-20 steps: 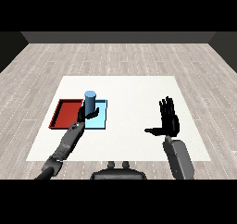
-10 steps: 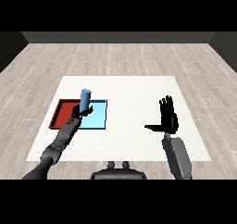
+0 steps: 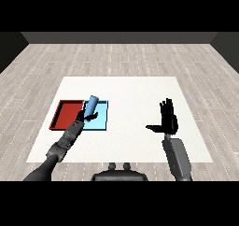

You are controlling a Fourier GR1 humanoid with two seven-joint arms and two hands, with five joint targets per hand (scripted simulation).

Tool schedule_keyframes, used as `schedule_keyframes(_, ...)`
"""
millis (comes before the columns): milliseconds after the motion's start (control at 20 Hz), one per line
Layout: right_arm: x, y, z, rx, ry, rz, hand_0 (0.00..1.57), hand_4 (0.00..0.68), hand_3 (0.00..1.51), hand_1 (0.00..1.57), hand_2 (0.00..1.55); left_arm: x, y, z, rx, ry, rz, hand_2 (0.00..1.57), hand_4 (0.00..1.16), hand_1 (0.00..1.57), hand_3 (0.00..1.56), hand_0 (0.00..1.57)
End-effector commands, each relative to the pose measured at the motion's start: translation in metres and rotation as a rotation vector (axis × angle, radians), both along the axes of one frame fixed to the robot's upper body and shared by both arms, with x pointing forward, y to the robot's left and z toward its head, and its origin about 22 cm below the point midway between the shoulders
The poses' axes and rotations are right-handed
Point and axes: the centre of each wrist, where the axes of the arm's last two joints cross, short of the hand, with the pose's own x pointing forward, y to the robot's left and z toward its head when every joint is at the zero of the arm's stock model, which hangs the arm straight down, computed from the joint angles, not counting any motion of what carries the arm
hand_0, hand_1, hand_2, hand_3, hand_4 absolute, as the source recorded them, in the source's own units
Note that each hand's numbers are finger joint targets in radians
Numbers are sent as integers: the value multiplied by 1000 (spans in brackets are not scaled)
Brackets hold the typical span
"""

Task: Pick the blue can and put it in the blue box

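Trays two, red tray (image 3: 66, 114) beside blue tray (image 3: 100, 119); one blue can (image 3: 91, 106) tilted, left hand (image 3: 84, 118) fingers curled round it; right hand (image 3: 168, 121) fingers spread.

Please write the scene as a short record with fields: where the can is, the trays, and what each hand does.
can: blue can, tilted, top leaning right, over the blue tray
holder: left hand, curled round the can's lower part
blue tray, right of the red tray, side by side
red tray, nothing seen in it
right hand, open, fingers straight, thumb out to the left, holds nothing
table: white
task state: can not yet set down
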Motion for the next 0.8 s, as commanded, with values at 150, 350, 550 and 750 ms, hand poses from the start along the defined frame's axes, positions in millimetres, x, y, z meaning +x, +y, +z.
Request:
schedule_keyframes(150,-6,3,-12,21,-9,-1,0,0,0,0,0,-11,15,-10,-135,162,61,1487,633,1571,0,1571)
schedule_keyframes(350,0,2,-18,19,-10,6,0,0,0,0,0,-10,-5,-14,-4,203,16,0,588,0,0,0)
schedule_keyframes(550,-5,-8,-9,34,-25,26,0,0,0,0,0,-18,2,-21,56,111,95,0,0,0,0,0)
schedule_keyframes(750,-10,6,1,50,-32,43,0,0,0,0,0,-10,14,-8,38,-145,204,0,0,0,0,0)
